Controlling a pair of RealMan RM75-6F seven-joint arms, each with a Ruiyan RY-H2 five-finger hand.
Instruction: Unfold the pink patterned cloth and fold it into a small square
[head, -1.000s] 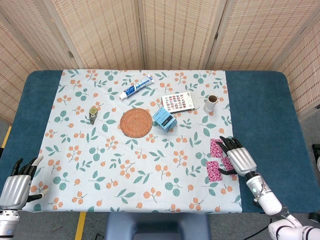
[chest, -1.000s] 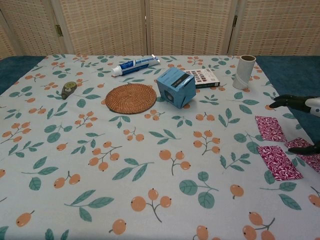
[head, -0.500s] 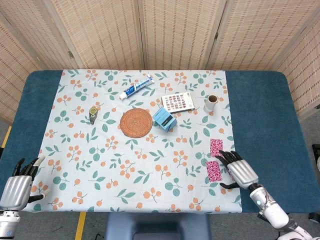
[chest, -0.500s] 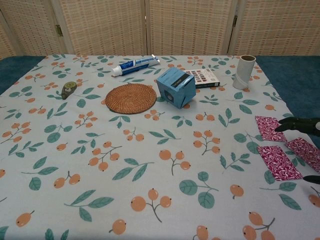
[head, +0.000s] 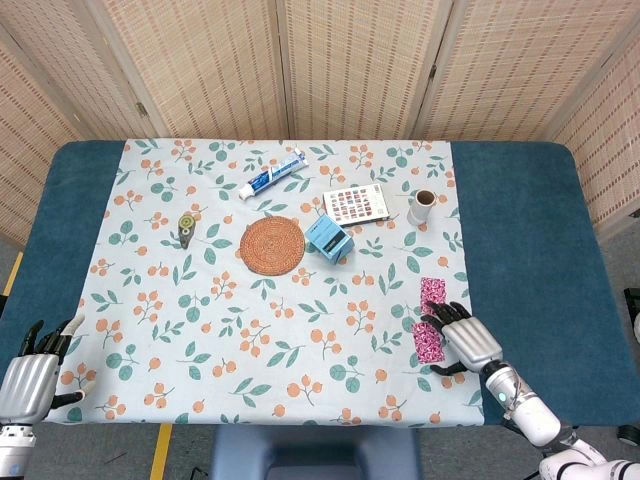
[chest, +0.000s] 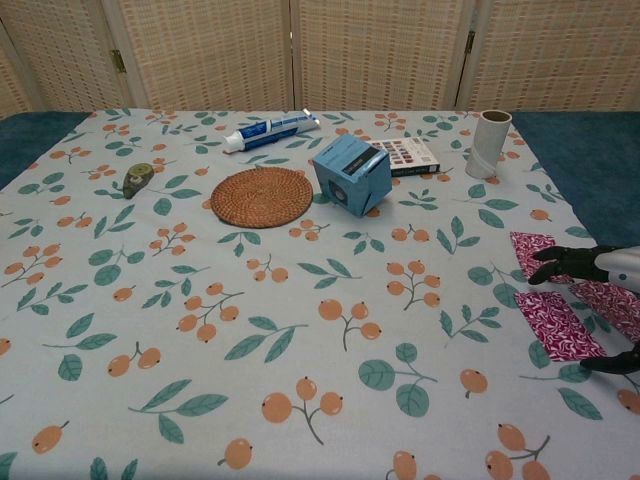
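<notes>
Resting with fingers apart, right hand (head: 466, 340) covers pink cloth (head: 428, 342); blue box (head: 328, 238), coaster (head: 272, 245) lie well apart.

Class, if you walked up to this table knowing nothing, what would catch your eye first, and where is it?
Probably the robot's right hand spread over the pink patterned cloth at the table's near right. Next, mid-table: the round woven mat with the blue box beside it.
</notes>
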